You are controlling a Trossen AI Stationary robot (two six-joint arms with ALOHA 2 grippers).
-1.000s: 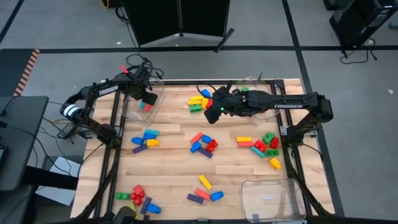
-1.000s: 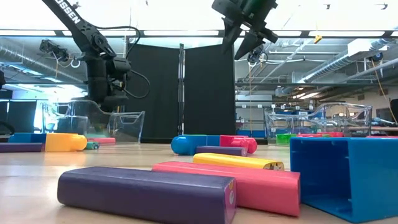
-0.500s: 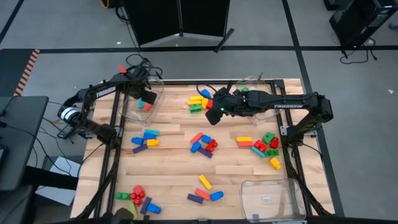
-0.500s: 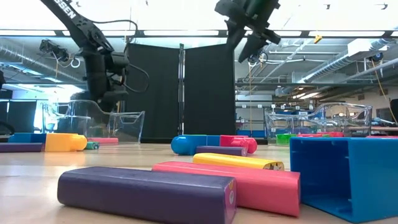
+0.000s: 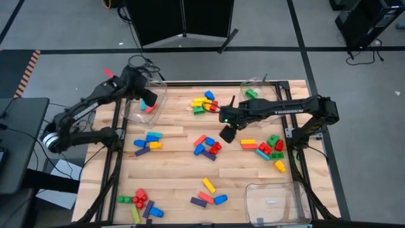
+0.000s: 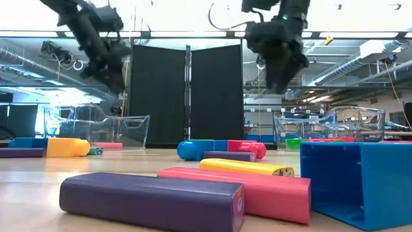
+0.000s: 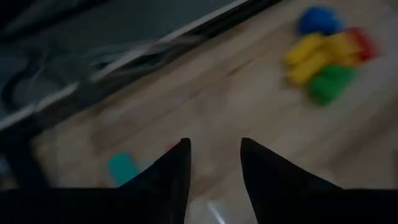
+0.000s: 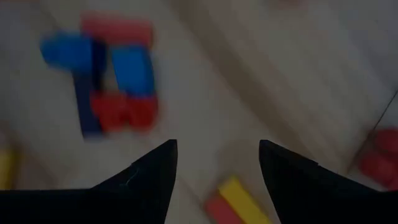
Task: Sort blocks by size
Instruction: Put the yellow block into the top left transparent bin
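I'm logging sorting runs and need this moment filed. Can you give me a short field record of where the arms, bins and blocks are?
left end effector: open, empty, above the far-left clear bin
right end effector: open, empty, above the table's middle, near the centre block cluster
bin contents: a teal block and a red one
near-right bin: no blocks visible
loose blocks: several clusters across the wooden table

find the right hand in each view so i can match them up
High view: the right hand is over the table's middle, just right of the red and blue block cluster.
Low view: upper middle, above and right of that cluster.
Left wrist view: not in it.
Right wrist view: its own two dark fingers stand apart at the bottom edge, with the cluster beyond.
Shared landmark: the red and blue block cluster.
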